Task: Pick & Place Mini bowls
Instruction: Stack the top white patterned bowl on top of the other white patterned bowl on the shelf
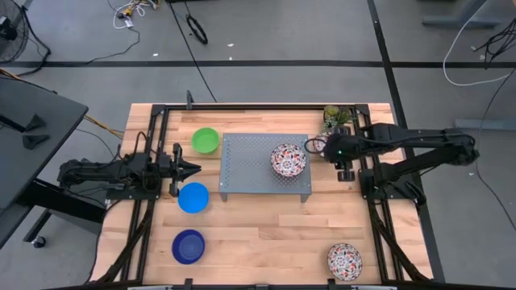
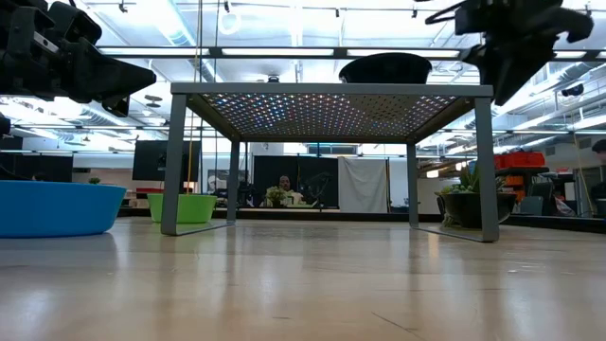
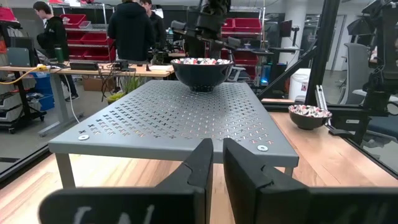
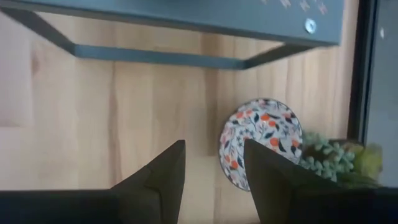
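Three plain mini bowls rest on the table at the left: green, light blue, dark blue. One floral bowl sits on top of the grey perforated stand. Another floral bowl is at the near right. A third floral bowl lies on the wood beside the plant, just past the stand's right end. My right gripper hangs open and empty above that spot, pointing steeply down. My left gripper waits level at the stand's left end, its fingers almost together and empty.
The small potted plant stands at the far right, close to the third floral bowl. The stand's legs and its frame bar are near my right gripper. Black rails run along both table sides. People stand beyond the table.
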Robot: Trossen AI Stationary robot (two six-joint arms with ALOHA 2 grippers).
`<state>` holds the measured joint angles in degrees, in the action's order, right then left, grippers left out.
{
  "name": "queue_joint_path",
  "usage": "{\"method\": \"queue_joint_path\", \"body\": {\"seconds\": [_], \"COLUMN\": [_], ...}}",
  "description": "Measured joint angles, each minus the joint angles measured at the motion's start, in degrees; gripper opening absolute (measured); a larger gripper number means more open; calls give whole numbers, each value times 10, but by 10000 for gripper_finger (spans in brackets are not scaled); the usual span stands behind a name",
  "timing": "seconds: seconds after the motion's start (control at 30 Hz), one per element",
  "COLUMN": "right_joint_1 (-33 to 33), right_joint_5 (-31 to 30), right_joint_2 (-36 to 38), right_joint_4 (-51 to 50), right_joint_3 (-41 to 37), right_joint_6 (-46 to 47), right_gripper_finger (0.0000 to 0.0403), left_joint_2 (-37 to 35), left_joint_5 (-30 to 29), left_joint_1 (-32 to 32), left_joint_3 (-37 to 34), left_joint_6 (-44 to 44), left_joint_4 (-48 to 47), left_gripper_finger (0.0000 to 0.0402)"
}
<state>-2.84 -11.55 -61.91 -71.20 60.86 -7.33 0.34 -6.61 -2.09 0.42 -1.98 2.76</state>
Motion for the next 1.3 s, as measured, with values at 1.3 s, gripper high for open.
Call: {"method": "queue_joint_path", "body": {"seconds": [1.3], "right_joint_1": [-216], "right_joint_5": [48], "right_joint_2": [1], "right_joint_4": [7], "right_joint_3": [-3], "right_joint_6": [-219], "right_gripper_finger": [164], "left_joint_2": [0], "left_joint_5": [0], "left_joint_1": [0], "left_joint_3": [0], "left_joint_6": [0], "left_joint_4": [0], "left_gripper_finger": [44]}}
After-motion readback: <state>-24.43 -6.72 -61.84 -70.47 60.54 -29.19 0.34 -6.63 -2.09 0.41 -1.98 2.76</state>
